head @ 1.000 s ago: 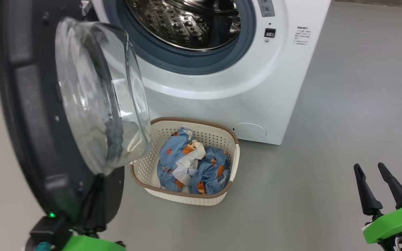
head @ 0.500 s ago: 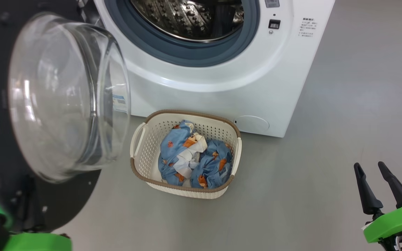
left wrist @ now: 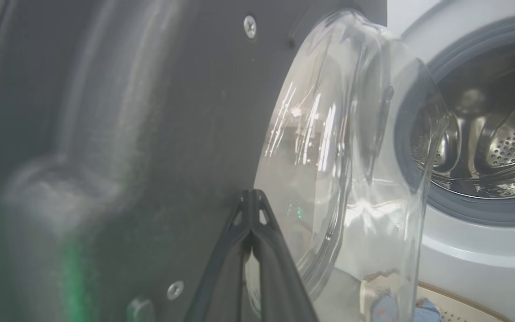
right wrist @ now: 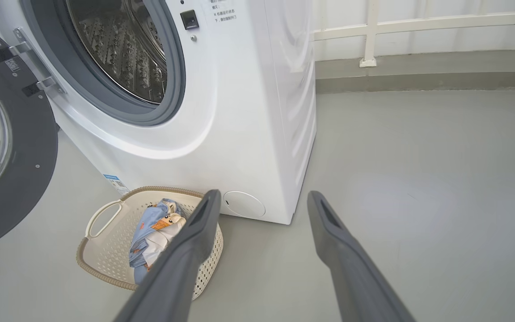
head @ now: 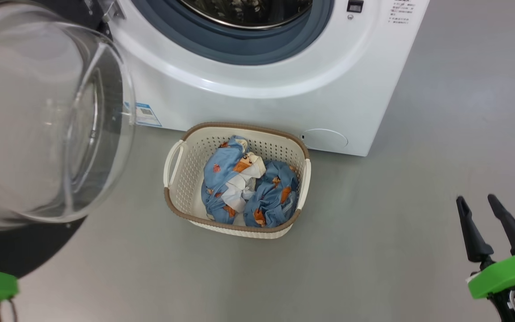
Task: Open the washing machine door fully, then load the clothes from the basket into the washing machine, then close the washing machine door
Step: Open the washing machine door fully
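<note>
L gripper (left wrist: pixel 251 197): fingers pressed tip to tip, nothing btwn them. Tips are at the black inner face of the washing machine door (head: pixel 11 248), just beside its glass bowl (head: pixel 38 125); can't tell if touching. R gripper (head: pixel 476 200): fingers spread wide, empty, over bare floor (head: pixel 373 250), well apart from the washing machine (head: pixel 262 107), off its front-right corner. Door swung out on hinges (right wrist: pixel 45 82) at machine's left side, drum (right wrist: pixel 119 49) exposed. Basket (head: pixel 190 188) on floor just in front of machine, under the opening, w/ clothes (head: pixel 257 201) bundled inside.
</note>
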Controlling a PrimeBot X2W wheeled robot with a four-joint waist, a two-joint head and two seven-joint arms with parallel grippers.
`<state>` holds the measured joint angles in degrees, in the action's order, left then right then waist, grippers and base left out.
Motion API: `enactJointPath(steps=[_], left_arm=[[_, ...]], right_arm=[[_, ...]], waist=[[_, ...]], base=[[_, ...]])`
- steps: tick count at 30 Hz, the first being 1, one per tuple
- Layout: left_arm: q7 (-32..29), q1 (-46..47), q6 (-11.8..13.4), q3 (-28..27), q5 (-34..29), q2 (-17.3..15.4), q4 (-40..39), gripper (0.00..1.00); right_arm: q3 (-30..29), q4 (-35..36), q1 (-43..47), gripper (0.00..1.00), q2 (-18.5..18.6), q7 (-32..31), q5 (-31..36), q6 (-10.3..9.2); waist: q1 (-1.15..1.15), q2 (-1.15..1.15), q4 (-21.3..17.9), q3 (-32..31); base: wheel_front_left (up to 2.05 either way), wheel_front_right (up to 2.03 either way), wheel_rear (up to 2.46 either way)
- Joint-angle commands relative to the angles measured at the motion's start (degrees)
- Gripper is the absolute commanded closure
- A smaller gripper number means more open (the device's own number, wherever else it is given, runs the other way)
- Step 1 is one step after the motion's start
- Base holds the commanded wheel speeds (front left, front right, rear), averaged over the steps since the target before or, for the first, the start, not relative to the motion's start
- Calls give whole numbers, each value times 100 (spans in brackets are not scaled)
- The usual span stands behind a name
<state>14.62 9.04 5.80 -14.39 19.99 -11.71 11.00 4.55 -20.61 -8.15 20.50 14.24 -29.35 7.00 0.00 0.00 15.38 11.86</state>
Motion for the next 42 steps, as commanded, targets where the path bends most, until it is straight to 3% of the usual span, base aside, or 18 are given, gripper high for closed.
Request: enactJointPath(steps=[1, 13, 23, 28, 42], left_arm=[[38, 252, 47, -400, 15, -357, -19, 100], [38, 858, -177, -1165, -231, -788, 899, 100], [38, 1663, -524, -1818, -429, -1293, 1938, 100], [38, 2076, -669, -1989, -579, -1554, 2536, 100], [38, 2789, -799, -2239, -952, -1907, 3393, 100]], right_arm=[[156, 131, -125, 0, 149, 75, 38, 48], [217, 138, -245, 0, 183, 76, 37, 48], [277, 173, -431, 0, 260, 76, 35, 48], [300, 192, -547, 0, 304, 76, 43, 48], [339, 223, -772, 0, 388, 76, 73, 48]], waist=[[0, 0, -9, 39], [0, 0, -33, 230], [0, 0, -151, 562], [0, 0, -199, 759], [0, 0, -255, 1113]], base=[[0, 0, 0], [0, 0, 0], [0, 0, 0], [0, 0, 0], [0, 0, 0]])
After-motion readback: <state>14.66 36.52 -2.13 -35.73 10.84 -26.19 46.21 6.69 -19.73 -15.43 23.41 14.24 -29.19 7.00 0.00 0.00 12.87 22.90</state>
